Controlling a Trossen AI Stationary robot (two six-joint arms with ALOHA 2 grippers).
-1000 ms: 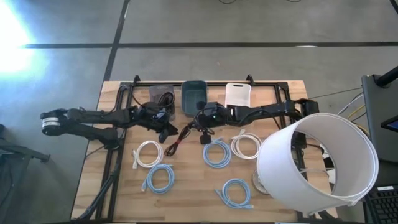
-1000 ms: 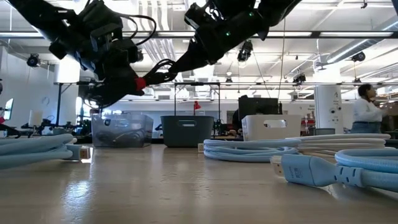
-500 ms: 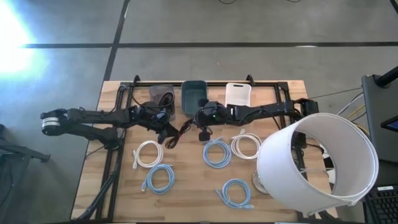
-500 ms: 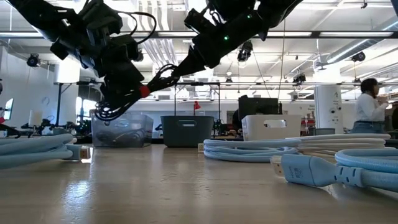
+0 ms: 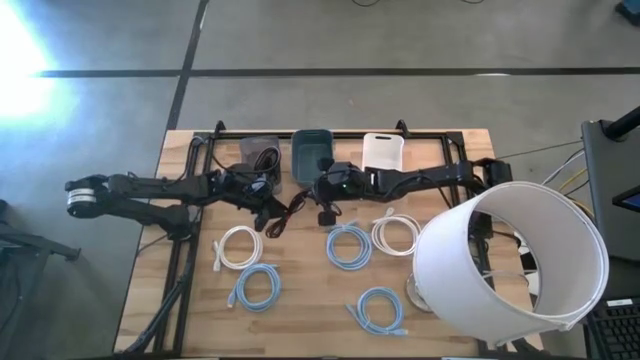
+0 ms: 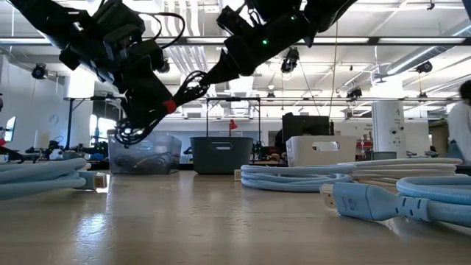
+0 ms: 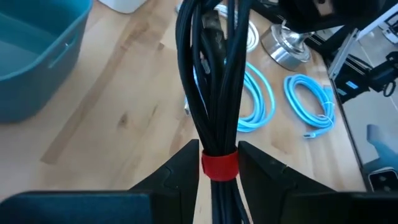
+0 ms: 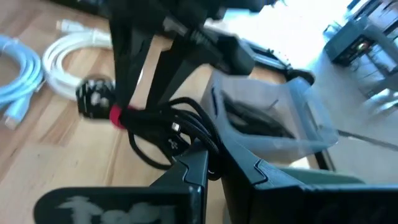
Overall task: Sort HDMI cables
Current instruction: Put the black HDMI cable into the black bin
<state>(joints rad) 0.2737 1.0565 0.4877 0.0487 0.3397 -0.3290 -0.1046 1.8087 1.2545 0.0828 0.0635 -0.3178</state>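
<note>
Left claw [image 7: 219, 168]: gripped the black cable [image 7: 214, 74] bundle at its red tie [image 7: 219, 165].
Right claw [image 8: 214, 165]: pinched the same bundle's other end.
Below claws: table [image 5: 300, 300].

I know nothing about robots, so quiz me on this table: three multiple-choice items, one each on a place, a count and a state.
1. Where is the black cable bundle?
A. In the teal bin
B. In the air between both arms
C. On the floor

2. How many light blue coils lie on the table?
A. One
B. Three
C. Six

3. The left gripper is:
A. Clamped at the red tie
B. Wide open, empty
C. Holding a white coil

Answers: B, the low view shows it off the wood; B, three in the high view; A, fingers flank the tie.
</note>
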